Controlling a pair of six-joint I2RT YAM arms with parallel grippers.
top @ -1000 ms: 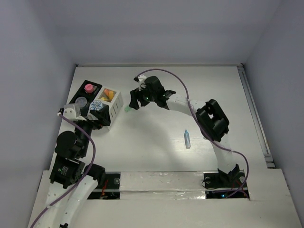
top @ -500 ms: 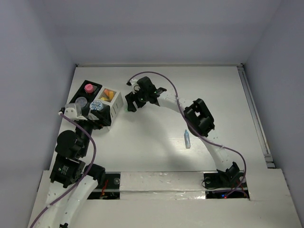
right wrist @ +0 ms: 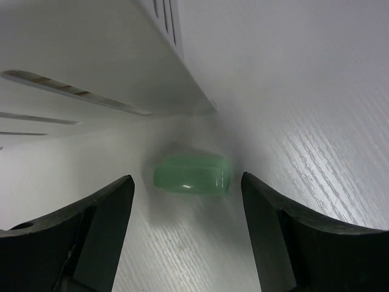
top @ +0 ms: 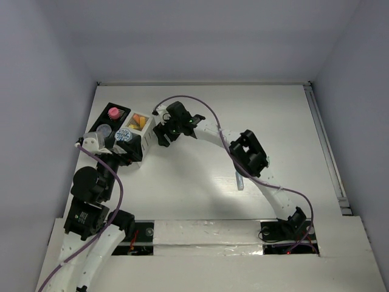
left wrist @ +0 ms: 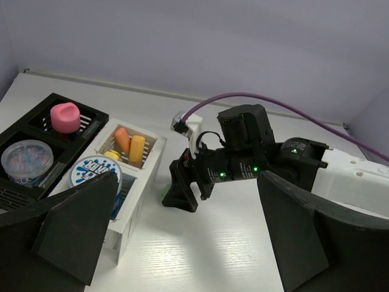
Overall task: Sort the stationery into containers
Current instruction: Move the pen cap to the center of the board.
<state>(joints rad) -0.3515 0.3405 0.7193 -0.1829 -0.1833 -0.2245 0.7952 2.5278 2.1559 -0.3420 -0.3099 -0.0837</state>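
Green stick [right wrist: 191,175] just beside white box [right wrist: 73,36]: probably light, stiff, slick; straddled by wide-open right gripper [right wrist: 185,194]. Best pinched across the middle.

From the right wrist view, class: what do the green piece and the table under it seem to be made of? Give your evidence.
Green piece: probably glossy plastic or wax; smooth, with a small bright highlight. Table: white wood-grained board, satin; fine grain lines show, laminate or paint unclear.
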